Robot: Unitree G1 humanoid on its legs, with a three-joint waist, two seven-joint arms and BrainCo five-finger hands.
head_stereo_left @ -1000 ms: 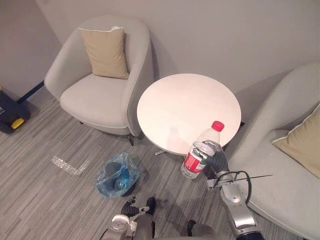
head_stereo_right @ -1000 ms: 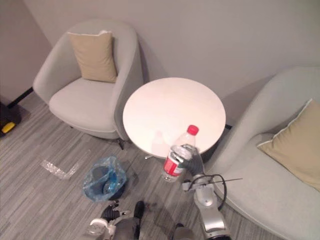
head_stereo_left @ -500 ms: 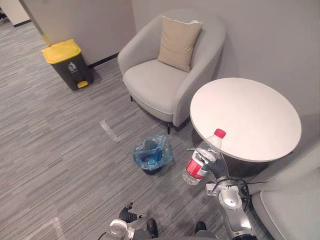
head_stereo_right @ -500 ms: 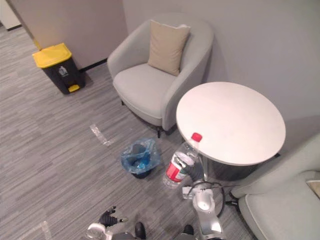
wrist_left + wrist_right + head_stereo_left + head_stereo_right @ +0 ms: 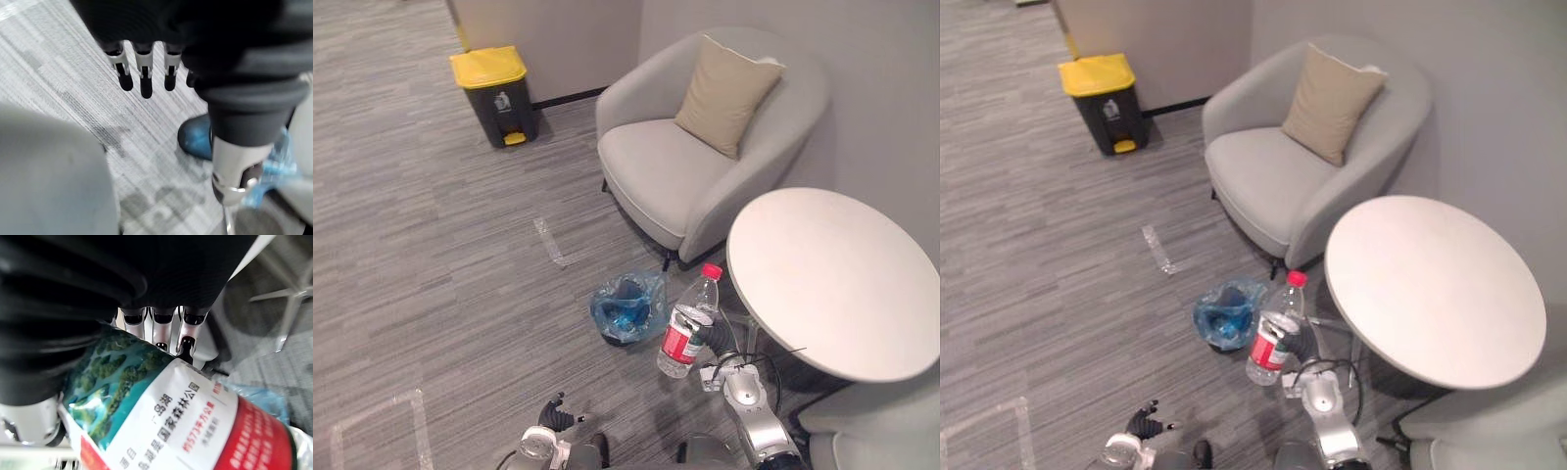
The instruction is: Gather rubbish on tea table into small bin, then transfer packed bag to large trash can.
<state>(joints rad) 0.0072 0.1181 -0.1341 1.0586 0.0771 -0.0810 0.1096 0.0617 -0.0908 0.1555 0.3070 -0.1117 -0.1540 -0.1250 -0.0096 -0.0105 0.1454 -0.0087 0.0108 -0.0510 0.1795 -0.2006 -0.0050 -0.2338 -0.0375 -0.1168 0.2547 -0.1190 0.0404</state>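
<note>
A room with a grey striped carpet floor [image 5: 431, 255] and plain grey walls [image 5: 891, 59], seen from above. Against the wall stands a light grey rounded armchair [image 5: 656, 176] with a beige square cushion [image 5: 726, 93] leaning upright on its back. Just beside the armchair, nearer the robot, is a round white desk [image 5: 832, 279] on a thin metal foot. Well apart from both, by the far wall, stands a large dark grey trash can with a yellow lid [image 5: 495, 93], its lid closed. On the floor between the armchair and the robot sits a small bin lined with a crumpled blue plastic bag [image 5: 628, 308], the bag's mouth open; what lies inside cannot be made out. A clear plastic bottle with a red cap and red label [image 5: 687, 328] is held in the air, tilted with its cap uppermost, between the small bin and the desk's edge. The right robot hand [image 5: 715, 340] grasps it, fingers curled round its body. The left robot hand [image 5: 142, 63] hangs low over the carpet, fingers relaxed and holding nothing. A short strip of clear tape [image 5: 549, 240] lies on the floor.
</note>
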